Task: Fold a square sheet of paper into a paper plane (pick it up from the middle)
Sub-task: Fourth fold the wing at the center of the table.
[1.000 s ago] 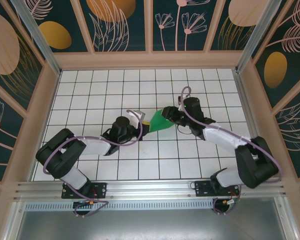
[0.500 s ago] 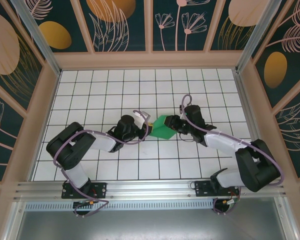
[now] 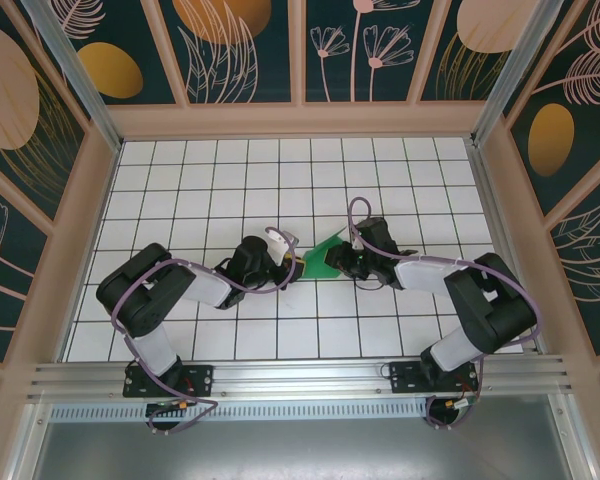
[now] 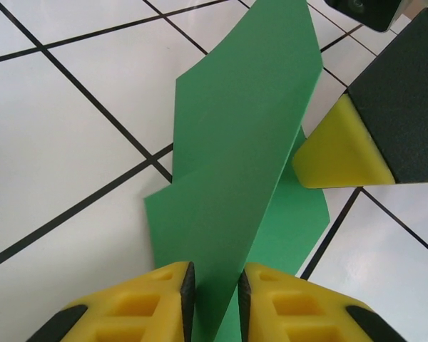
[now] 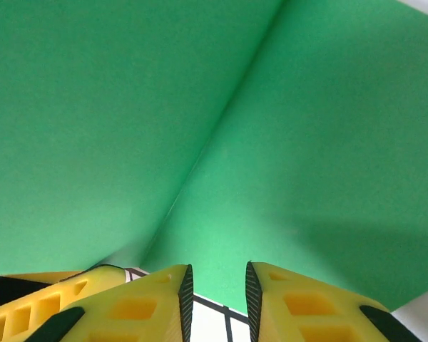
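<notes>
Left gripper (image 4: 214, 285) jaws narrowly apart astride raised flap of creased green paper (image 4: 242, 142); right gripper (image 5: 217, 299) jaws narrowly apart at paper's edge.

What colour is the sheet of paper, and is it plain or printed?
The sheet of paper is plain bright green, clearest in the left wrist view.

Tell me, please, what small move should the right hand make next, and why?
Probably ease the right hand forward a little, so its jaws straddle the edge of the paper. They stand apart, bare table between them, just short of that edge, while the left hand has the creased paper between its fingers.
</notes>
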Available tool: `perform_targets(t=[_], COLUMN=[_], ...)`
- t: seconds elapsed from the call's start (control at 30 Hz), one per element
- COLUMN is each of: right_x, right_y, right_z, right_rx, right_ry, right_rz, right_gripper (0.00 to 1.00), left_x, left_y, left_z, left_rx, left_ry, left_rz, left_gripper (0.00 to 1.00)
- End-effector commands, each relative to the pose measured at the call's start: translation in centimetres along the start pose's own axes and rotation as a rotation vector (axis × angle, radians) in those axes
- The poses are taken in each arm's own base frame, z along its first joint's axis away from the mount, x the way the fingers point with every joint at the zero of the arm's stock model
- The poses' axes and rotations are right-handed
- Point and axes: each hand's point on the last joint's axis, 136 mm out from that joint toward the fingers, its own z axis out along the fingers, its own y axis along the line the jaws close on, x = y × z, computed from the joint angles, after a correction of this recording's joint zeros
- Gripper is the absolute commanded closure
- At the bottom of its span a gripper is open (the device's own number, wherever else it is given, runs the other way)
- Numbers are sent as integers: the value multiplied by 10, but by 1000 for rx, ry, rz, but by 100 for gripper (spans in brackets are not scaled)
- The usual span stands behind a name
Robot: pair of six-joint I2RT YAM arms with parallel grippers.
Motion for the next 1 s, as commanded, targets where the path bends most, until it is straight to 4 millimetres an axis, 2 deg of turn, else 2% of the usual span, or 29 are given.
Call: perform_targets(t=[0.0,0.1,0.3,0.47,0.63,0.97], right_x=[-10,-10,-11,-11,-10,-10], right_y=[18,21,30,32,27,22], right_z=[1,1,-7,-14,-10,2], right_rx=[-53,-61,-93,-118,-118,-99], right_ry=[-20,-17,-35,-64,-67,-40], right_rz=[-16,-19,-67,-85,-42,-36], right_gripper=[70,70,71,68,64,53], left_x=[-4,-2,-4,-5,0,4], left_y=[-11,-10,-14,-20,-21,-21], left_z=[1,3,8,12,13,22], left_rx=[58,61,88,129,152,160], left_ry=[-25,-18,-20,-7,10,40], left_rz=[3,7,-2,-130,-260,-321], left_gripper=[73,73,84,89,89,89])
